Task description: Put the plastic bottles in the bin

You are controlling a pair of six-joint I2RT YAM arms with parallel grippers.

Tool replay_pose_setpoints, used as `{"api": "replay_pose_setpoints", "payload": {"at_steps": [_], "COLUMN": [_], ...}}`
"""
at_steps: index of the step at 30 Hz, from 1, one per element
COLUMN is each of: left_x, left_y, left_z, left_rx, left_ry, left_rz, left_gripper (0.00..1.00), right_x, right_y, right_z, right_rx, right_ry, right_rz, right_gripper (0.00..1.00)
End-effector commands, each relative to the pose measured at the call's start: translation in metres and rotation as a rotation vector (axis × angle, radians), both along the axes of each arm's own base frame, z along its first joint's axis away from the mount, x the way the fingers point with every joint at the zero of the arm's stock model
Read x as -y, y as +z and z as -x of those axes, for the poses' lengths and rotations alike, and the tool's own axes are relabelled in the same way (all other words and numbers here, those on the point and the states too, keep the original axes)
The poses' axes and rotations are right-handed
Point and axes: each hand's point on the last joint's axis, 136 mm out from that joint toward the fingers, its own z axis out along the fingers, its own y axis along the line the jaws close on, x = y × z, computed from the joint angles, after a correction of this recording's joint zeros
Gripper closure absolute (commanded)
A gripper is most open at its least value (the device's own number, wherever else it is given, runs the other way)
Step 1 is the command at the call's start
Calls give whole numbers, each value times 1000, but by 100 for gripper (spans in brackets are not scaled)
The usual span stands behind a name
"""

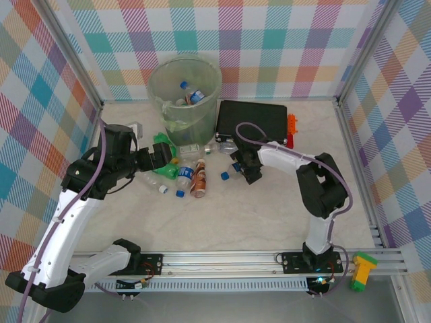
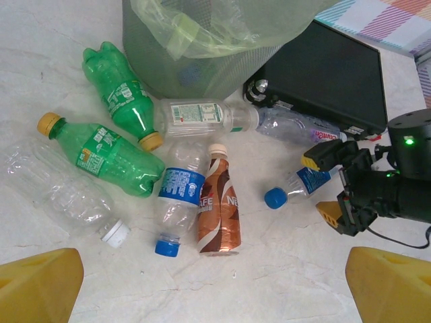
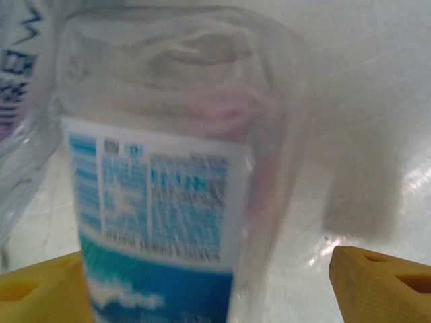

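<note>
Several plastic bottles lie in front of the bin [image 1: 185, 91] [image 2: 202, 47]: two green ones [image 2: 121, 94] [image 2: 111, 158], a clear one with a white cap [image 2: 67, 195], a blue-labelled one [image 2: 178, 198] and a brown coffee bottle [image 2: 219, 205] [image 1: 200, 179]. More bottles [image 1: 192, 95] lie inside the bin. My left gripper [image 2: 215, 286] [image 1: 161, 160] hovers open over the pile, holding nothing. My right gripper [image 3: 212, 286] [image 1: 242, 171] [image 2: 326, 185] stands open around a small blue-capped bottle [image 2: 296, 185] [image 3: 168, 202], with a gap at its right finger [image 3: 380, 282].
A flat black case [image 1: 252, 120] [image 2: 330, 74] lies right of the bin, with two clear bottles [image 2: 202, 118] [image 2: 296, 128] along its near edge. An orange piece [image 1: 291, 128] sits at the case's right side. Checked walls close in the table on three sides.
</note>
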Motion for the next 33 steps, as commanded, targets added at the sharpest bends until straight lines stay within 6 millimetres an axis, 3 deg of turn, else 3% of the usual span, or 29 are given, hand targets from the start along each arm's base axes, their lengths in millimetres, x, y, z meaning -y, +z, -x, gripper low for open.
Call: {"api": "replay_pose_setpoints", "payload": {"at_steps": [1,7,12,18,24,33], "left_x": [-3,-3,-2,-1,-1,-1], "left_y": [5,6,8,7,10,15], "left_z": [4,4,4,3,1,0], "left_rx": [5,6,10,8,19,24], "left_ry": [8,10,8,8,12,13], "left_rz": [-8,-9,-3,2,5,12], "left_gripper": [1,1,1,1,0,0], "right_x": [-5,-2,4,11,8,-14], "right_y": [-4,-7,9,45,105,241], "right_z": [-5,-2,-2,-2,-12,-45], "right_rx": [-21,-21,19,93,247,609], "right_ry": [7,8,23,57,110,252], "right_rz": [-17,-21,0,25,30,46], "right_gripper": [18,32,49,47,47,47]}}
